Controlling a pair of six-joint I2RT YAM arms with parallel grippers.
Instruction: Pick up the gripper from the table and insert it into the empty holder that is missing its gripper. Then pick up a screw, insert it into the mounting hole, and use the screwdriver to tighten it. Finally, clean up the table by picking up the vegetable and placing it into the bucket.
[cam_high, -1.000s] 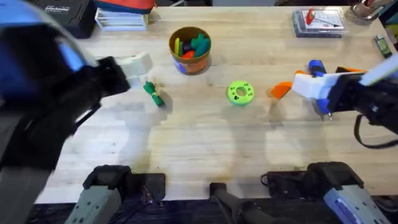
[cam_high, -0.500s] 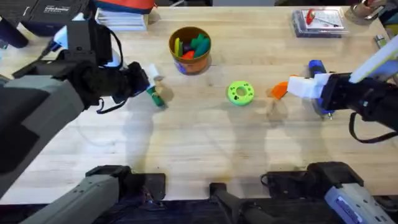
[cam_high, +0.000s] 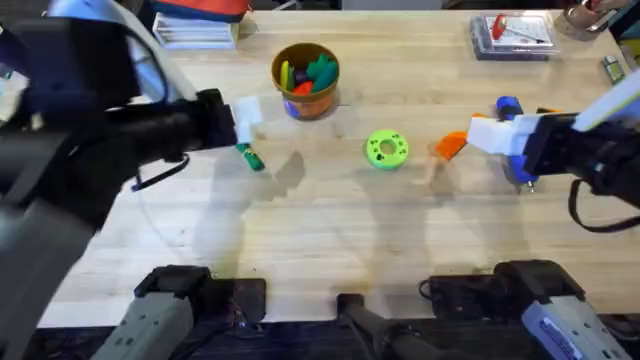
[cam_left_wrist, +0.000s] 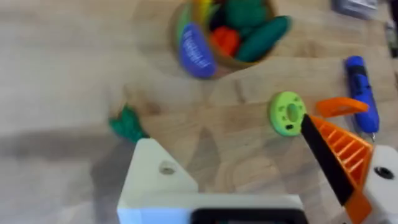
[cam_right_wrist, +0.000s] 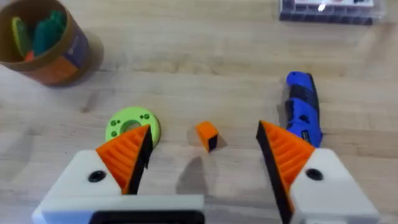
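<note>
The orange ribbed gripper lies on the table right of the middle, also seen as gripper and gripper. My right gripper hovers over it, open, one orange pad on each side of it. The blue screwdriver lies just beyond, shown as screwdriver. My left gripper is open and carries one orange pad and a bare white holder. The small green vegetable lies just in front of it, seen as vegetable. The ochre bucket stands behind.
A lime-green ring disc lies between the vegetable and the orange gripper. The bucket holds several toy pieces. A clear plastic case sits at the back right, and stacked items stand at the back left. The left arm looms large over the left side.
The left arm has swung over the left side, and its gripper now sits a little farther back from the vegetable. The right gripper has barely shifted over the orange gripper.
</note>
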